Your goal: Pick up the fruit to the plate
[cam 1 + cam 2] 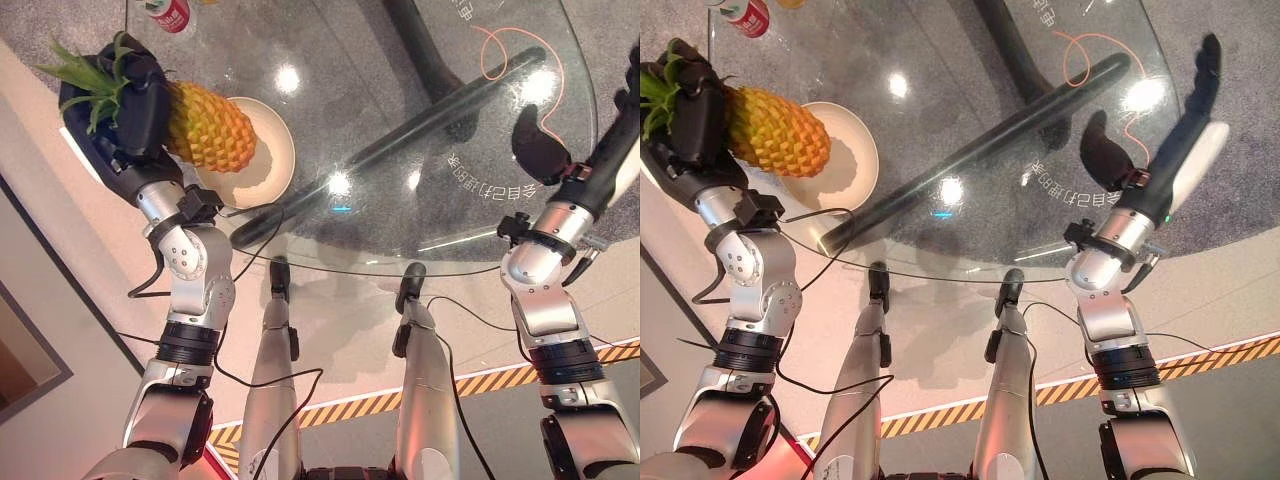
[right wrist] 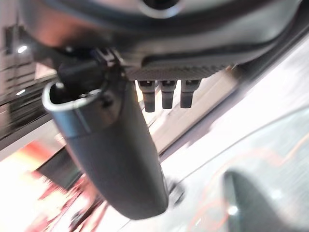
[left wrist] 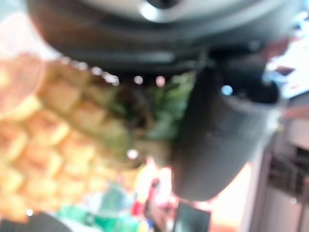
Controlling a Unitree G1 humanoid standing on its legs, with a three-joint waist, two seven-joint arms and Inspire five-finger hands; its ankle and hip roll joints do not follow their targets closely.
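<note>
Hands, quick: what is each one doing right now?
Left hand: closed round the pineapple.
Right hand: open, holding nothing.

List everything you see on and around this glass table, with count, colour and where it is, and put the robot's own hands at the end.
pineapple: one, orange-yellow with green leaves, held at its leafy end by the left hand, its body over the plate at the table's left edge
plate: one, cream, on the glass table near its left edge, under the pineapple
can: one, red with a white top, at the table's far left
glass table: one, round and clear, with a dark base bar showing through it
striped tape: one strip, yellow and black, on the floor at the near side
left hand: dark, curled round the pineapple's crown end
right hand: dark, fingers straight, raised above the table's right side, holding nothing
</note>
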